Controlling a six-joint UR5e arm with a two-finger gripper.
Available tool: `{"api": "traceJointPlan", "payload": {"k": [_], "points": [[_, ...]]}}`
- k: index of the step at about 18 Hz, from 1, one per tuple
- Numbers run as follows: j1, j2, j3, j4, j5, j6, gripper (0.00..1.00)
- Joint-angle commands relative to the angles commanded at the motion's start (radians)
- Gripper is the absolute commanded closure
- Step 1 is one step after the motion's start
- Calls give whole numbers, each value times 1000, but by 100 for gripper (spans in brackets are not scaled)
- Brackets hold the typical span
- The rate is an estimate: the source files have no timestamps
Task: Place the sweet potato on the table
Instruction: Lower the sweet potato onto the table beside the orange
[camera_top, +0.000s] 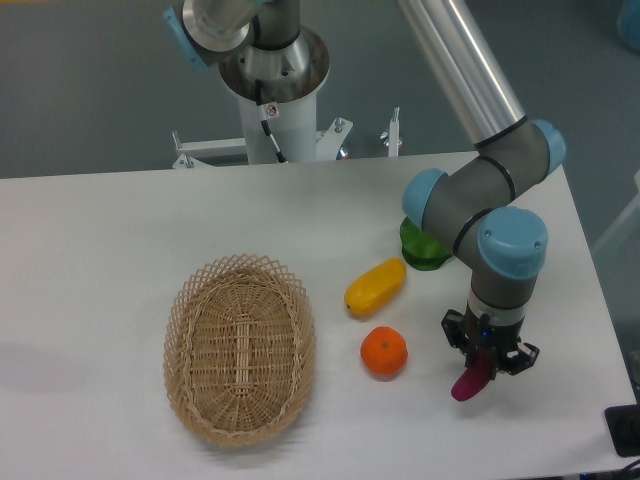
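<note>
The white table fills most of the frame, and the arm reaches down over its lower right part. An oval wicker basket sits left of centre; to its right lie a yellow oblong fruit, a round orange below it, and a green item half hidden behind the arm's elbow. The gripper points straight down, its jaws pinching the upper end of the sweet potato, which hangs tilted with its lower tip close to the tabletop; contact cannot be told from here. It looks like a light, rigid, smooth toy, so it is probably slippery and may roll or tip once let go. Its curved middle offers the surest hold, across the narrow width.
</note>
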Motion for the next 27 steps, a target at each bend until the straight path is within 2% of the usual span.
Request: {"api": "traceJointPlan", "payload": {"k": [10,22,26,27], "points": [[-3,15,-38,8,2,2,62],[-12,8,-46,8,2,-5,62],[-12,8,-46,9,2,-5,56],[-12,6,-45,9,2,-6,50]]}}
